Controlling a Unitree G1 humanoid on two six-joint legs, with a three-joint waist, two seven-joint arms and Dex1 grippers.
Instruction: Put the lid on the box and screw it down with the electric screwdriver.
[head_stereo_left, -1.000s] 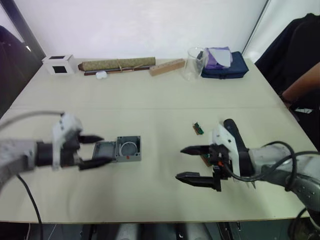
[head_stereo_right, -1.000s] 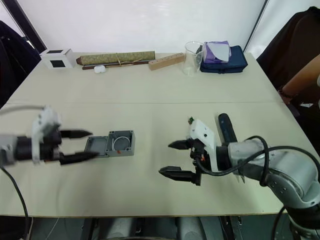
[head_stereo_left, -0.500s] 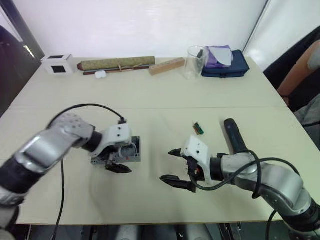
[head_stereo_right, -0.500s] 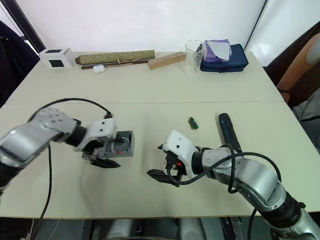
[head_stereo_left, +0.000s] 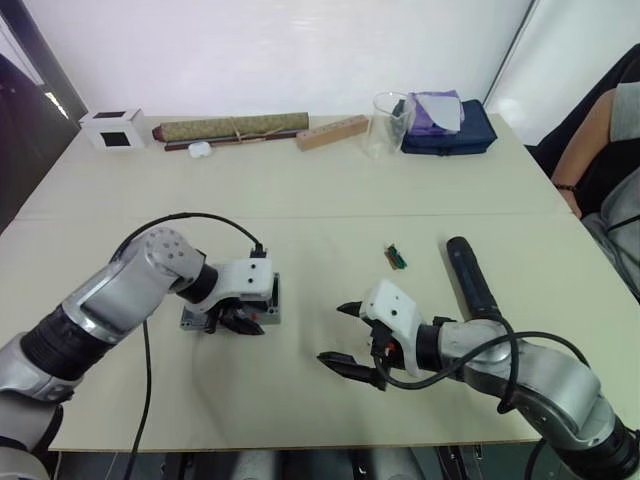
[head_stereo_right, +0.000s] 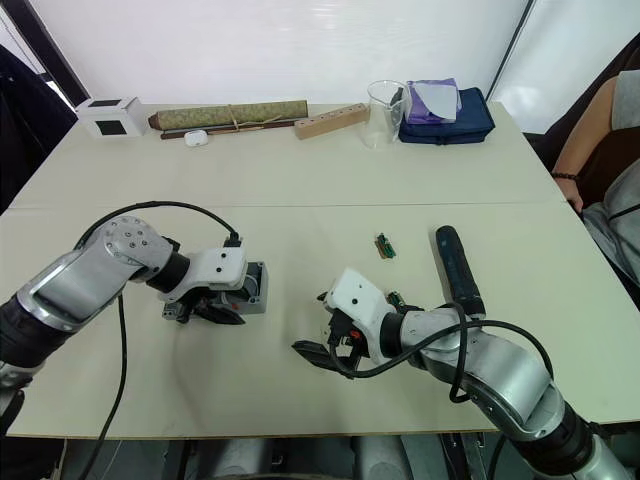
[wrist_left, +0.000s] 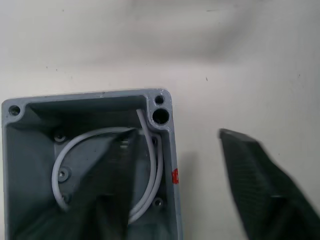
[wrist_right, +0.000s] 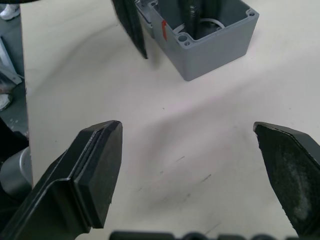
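The left gripper (wrist_left: 172, 190) straddled the wall of the box (wrist_left: 165, 107), one finger inside, not closed; the right gripper (head_stereo_left: 346, 336) hovered near the box, wide open, empty.

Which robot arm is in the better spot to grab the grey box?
The left. The left gripper is right at the box, one finger inside and one outside its wall. The right gripper hangs open over the bare table, away from the box.
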